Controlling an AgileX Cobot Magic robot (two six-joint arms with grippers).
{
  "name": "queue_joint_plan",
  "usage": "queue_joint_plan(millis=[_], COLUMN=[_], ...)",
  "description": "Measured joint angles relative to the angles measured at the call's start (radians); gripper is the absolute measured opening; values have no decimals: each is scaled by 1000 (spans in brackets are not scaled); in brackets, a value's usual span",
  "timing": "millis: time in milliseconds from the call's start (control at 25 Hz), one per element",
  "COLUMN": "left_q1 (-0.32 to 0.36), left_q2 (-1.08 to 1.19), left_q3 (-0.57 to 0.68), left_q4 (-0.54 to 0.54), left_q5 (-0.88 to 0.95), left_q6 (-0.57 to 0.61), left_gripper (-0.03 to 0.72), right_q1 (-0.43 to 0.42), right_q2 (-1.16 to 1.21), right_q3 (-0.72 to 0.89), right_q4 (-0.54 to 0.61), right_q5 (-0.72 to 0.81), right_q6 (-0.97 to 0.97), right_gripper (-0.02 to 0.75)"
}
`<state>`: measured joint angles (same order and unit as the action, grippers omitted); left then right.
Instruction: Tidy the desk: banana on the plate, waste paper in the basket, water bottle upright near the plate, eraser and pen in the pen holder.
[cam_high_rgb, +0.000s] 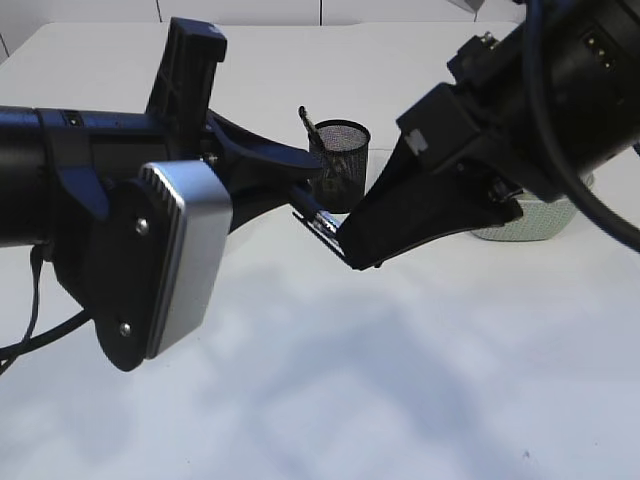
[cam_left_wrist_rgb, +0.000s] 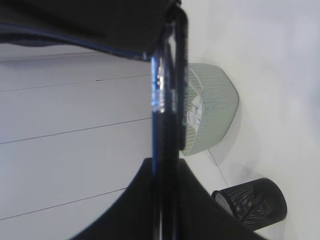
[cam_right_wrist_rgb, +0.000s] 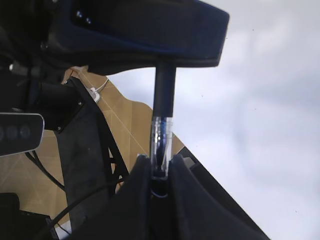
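Note:
A pen (cam_high_rgb: 322, 220) with a clear barrel and dark blue ink tube hangs above the desk (cam_high_rgb: 330, 380), held at both ends. My left gripper (cam_high_rgb: 312, 185) is shut on one end of the pen (cam_left_wrist_rgb: 158, 95). My right gripper (cam_high_rgb: 345, 242) is shut on the other end of the pen (cam_right_wrist_rgb: 162, 135). Just behind them stands the black mesh pen holder (cam_high_rgb: 342, 160) with a dark stick in it. The basket (cam_left_wrist_rgb: 212, 107) holds white waste paper (cam_left_wrist_rgb: 195, 112). Banana, plate, water bottle and eraser are out of view.
The basket (cam_high_rgb: 525, 222) sits at the right behind my right arm. In the left wrist view the pen holder (cam_left_wrist_rgb: 255, 202) lies near the basket. White desk surface stretches in front of both arms.

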<state>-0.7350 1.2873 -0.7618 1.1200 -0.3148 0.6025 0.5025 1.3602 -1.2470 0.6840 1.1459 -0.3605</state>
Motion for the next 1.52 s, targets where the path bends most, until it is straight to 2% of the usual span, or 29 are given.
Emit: queue_joint_plan(millis=[200,360,480,720,840,1000,1360,1520], left_q1=[-1,-3,-3,-3,-3,-3,-3,-3], left_q2=[0,0,0,0,0,0,0,0], left_q3=[0,0,0,0,0,0,0,0], left_q4=[0,0,-2,-10,-36,-76,-207,-308], left_q5=[0,7,37,44,46,45,48,48], left_q6=[0,0,0,2,2,2,2,2], left_gripper=[27,27,27,26,26,26,26,26], right_q1=[0,0,0,0,0,0,0,0], right_q2=[0,0,-4,-4,-4,-15,-51,-54], right_q3=[0,-4,-7,-59,-86,-93,-93,-93], right_q4=[-21,-45,-77,-139,-186,-311,-767,-827], right_q5=[13,22,48,83,85,89,99,99], right_q6=[0,3,3,3,9,65,325,372], right_gripper=[50,89,147,319,351,360,361,361])
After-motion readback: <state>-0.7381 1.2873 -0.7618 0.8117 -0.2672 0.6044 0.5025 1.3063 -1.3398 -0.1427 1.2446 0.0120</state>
